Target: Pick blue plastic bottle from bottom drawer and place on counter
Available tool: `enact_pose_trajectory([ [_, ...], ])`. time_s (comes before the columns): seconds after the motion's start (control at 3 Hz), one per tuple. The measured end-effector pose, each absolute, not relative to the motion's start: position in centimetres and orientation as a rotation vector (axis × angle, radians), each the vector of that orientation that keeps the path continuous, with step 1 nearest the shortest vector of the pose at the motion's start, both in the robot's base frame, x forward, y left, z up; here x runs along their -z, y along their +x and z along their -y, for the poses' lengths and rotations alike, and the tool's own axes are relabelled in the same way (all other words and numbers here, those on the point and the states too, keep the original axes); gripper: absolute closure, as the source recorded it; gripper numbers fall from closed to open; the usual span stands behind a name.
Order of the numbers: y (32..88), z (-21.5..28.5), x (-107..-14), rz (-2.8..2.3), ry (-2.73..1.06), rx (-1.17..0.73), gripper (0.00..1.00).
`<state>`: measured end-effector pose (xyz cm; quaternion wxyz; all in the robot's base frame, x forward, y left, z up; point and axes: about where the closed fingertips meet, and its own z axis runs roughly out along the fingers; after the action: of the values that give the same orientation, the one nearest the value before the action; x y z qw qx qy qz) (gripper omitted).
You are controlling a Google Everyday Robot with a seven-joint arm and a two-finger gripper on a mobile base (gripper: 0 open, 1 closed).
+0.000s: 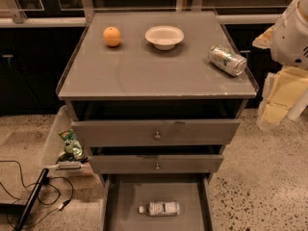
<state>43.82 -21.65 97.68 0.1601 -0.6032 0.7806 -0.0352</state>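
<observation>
The blue plastic bottle [160, 208] is small and clear, with a white cap pointing left and a pale label. It lies on its side on the floor of the bottom drawer [125, 201], which is pulled open at the bottom of the view. The counter [154, 71] is the wide grey top of the cabinet. My gripper [272, 110] hangs at the far right edge of the view, beside the counter's right front corner. It is well above and to the right of the bottle and touches nothing.
On the counter are an orange [112, 36] at back left, a white bowl [164, 36] at back centre and a dented silver-green can [226, 59] lying at the right. Two knobbed drawers are shut above. A clear bin [53, 138] holding a green bag [70, 146] and cables [29, 191] lie on the floor at left.
</observation>
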Motion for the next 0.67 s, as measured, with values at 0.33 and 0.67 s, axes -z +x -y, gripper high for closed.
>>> enact_pose_trajectory([
  [0.33,43.8,21.6,-97.7,-2.23,-1.723,0.101,0.0],
  [0.67,43.7,22.0,-95.5,-2.262,-1.726,0.062,0.0],
])
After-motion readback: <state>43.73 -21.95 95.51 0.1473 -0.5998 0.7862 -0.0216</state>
